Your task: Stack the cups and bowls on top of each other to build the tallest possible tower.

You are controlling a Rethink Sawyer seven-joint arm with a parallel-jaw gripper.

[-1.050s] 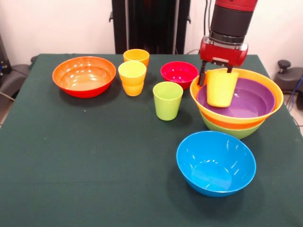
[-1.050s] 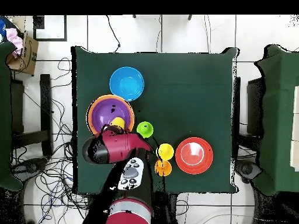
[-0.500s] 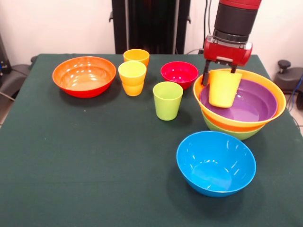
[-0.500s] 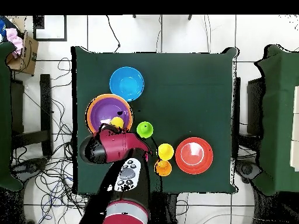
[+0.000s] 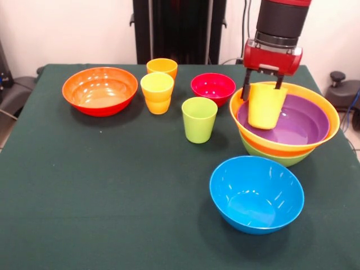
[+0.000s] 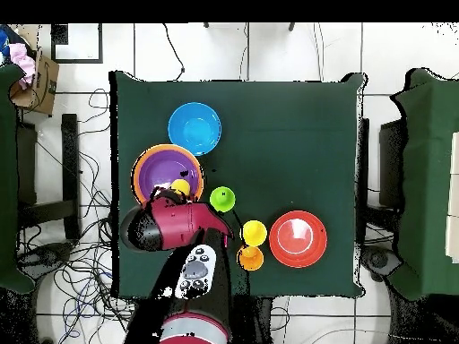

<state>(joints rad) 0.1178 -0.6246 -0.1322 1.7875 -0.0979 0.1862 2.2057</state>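
gripper [image 5: 262, 84] has carried yellow cup [image 5: 264, 107] slightly right.

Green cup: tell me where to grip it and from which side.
Grip the green cup at its rim, coming straight down from above. It stands upright, mouth open, apart from the other cups and bowls, and tapers toward the base, so fingers across the wide top should probably hold best.

The arm is a thick black cylinder ending in a glossy red, rounded block. Two slim black fingers [image 5: 246, 90] hang from the hand [image 5: 262, 88]. From above, a grey panel with dark buttons sits on its red body.
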